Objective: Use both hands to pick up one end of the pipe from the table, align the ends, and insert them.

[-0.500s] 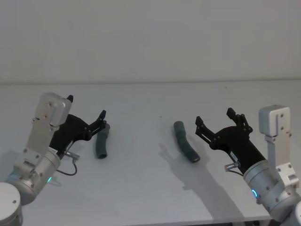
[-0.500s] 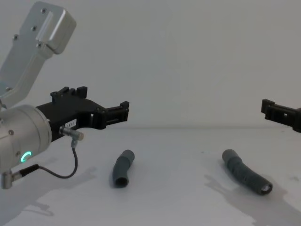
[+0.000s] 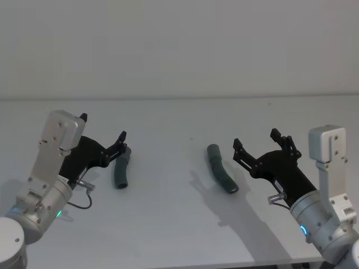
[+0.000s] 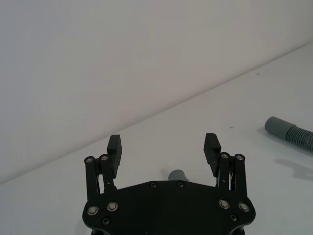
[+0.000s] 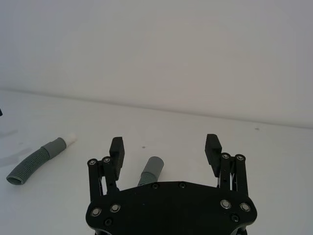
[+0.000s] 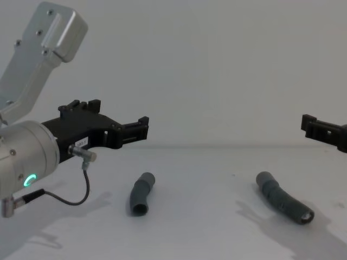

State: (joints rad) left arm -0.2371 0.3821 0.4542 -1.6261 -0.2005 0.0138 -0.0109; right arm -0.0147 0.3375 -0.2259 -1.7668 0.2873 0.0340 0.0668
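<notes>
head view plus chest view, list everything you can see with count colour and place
short tube piece: 1, dark grey, lying on the table on the robot's left
long ribbed tube piece: 1, dark grey, lying on the table right of centre
table: 1, white-grey, under both pieces
wall: 1, pale, behind the table
cable: 1, thin, black, looping under the left arm
left gripper: 1, black, open, raised by the short piece
right gripper: 1, black, open, raised by the long piece
</notes>
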